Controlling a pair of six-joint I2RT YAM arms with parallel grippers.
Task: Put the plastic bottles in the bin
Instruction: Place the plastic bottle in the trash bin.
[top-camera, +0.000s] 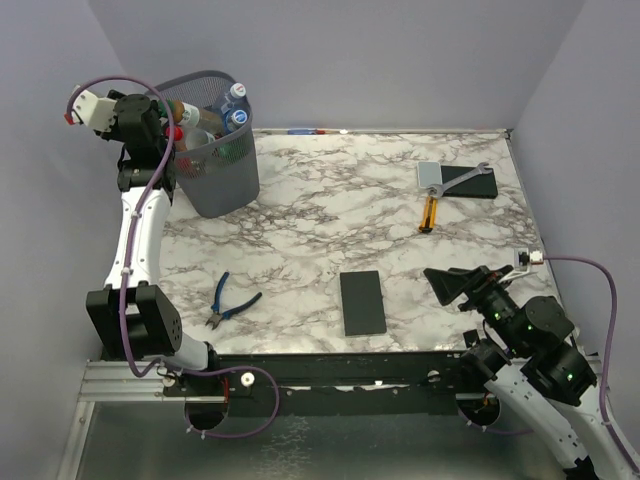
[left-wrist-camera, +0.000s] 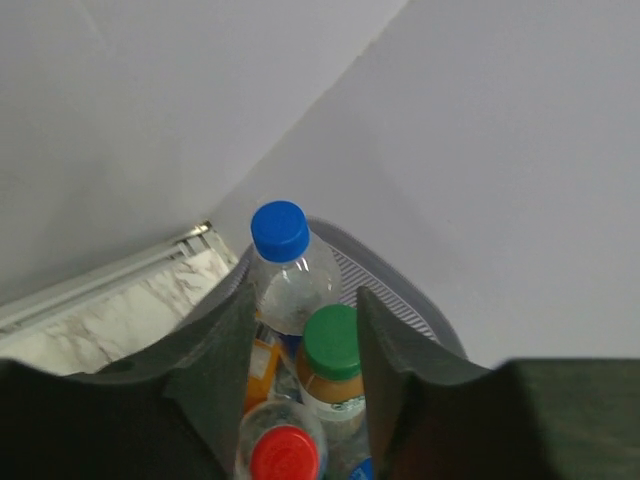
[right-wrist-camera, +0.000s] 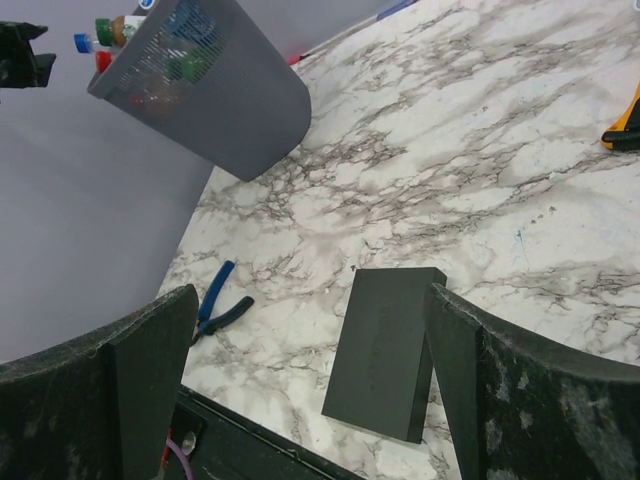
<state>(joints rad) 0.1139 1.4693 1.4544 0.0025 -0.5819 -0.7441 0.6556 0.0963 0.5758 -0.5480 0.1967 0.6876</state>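
The dark grey mesh bin (top-camera: 222, 175) stands at the table's back left, heaped with plastic bottles (top-camera: 232, 108) that stick up above its rim. My left gripper (top-camera: 168, 135) hovers over the bin's left rim. In the left wrist view (left-wrist-camera: 305, 300) its jaws stand apart with nothing gripped. Below them are a clear blue-capped bottle (left-wrist-camera: 285, 270), a green-capped bottle (left-wrist-camera: 332, 345) and a red-capped one (left-wrist-camera: 290, 455), all inside the bin (left-wrist-camera: 400, 290). My right gripper (top-camera: 450, 283) is open and empty above the front right of the table; it also shows in the right wrist view (right-wrist-camera: 312, 295).
A flat black slab (top-camera: 362, 302) lies front centre, ahead of my right gripper (right-wrist-camera: 385, 350). Blue-handled pliers (top-camera: 230, 303) lie front left. A wrench (top-camera: 458, 180), another black slab (top-camera: 474, 184) and an orange utility knife (top-camera: 430, 212) lie at the back right. Walls close in at left, back and right.
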